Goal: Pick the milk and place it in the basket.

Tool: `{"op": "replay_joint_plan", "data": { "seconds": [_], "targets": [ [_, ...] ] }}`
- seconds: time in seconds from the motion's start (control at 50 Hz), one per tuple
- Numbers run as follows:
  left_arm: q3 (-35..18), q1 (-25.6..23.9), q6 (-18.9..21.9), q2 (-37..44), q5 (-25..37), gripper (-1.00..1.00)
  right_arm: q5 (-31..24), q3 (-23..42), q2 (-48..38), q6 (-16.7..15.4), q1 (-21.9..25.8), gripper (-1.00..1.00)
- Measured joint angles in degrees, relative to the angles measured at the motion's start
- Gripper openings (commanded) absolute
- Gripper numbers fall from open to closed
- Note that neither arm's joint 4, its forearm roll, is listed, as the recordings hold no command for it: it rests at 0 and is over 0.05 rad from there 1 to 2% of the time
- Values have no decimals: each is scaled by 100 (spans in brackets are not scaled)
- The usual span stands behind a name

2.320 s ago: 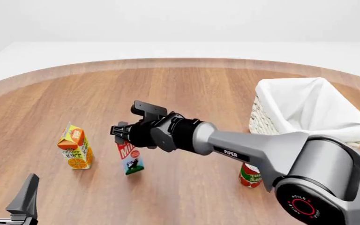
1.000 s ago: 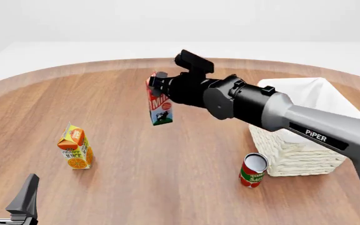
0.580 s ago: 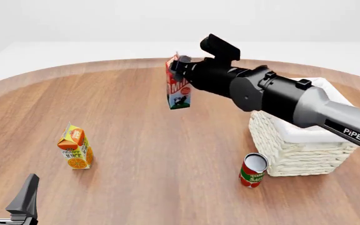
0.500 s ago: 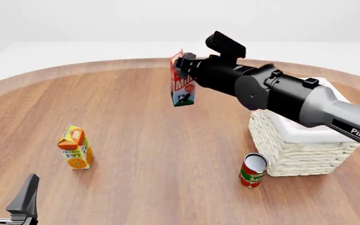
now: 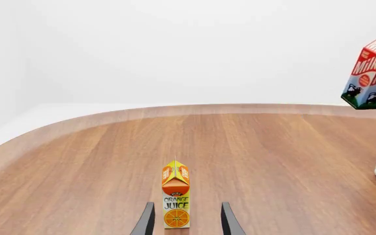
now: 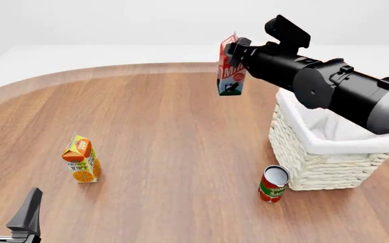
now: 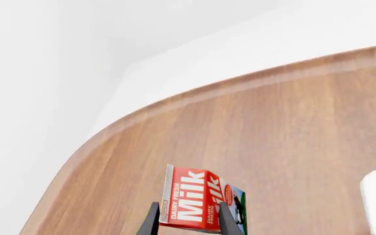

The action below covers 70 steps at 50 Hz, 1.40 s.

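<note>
Since the earlier frame the milk [image 6: 231, 71] had travelled rightward and higher — now aloft, just left of the basket [image 6: 303, 162] and not yet over it. Left to right: left gripper [image 6: 8, 210] low at the near edge, fingers spread, empty; orange juice carton [image 6: 81, 158] upright; tomato can [image 6: 273, 184] beside the basket; right gripper [image 6: 234, 49] pinching the milk's red top.

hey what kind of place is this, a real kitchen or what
Not a real kitchen: it looks like a simulated tabletop test scene. A bare wooden table against blank white surroundings holds props: an orange juice carton, a tomato can, a wicker basket and a blue-and-white item cut off at the lower right corner.
</note>
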State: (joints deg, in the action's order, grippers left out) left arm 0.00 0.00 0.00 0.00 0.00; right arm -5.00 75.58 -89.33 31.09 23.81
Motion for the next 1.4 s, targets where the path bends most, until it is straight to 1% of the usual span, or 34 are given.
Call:
{"op": "replay_joint_plan", "data": {
  "seconds": [0.28,0.74,1.06,1.4],
  "targets": [
    [0,0,0,0,0,100,52,-187,357,-133,-548,-100],
    [0,0,0,0,0,100,181,-689,921,-281,-1418,-100],
    [0,0,0,0,0,100,332,-1084,1136,-346,-1880,-100],
    [0,0,0,0,0,100,473,-1487,1327,-380,-2232,-100]
  ]
}}
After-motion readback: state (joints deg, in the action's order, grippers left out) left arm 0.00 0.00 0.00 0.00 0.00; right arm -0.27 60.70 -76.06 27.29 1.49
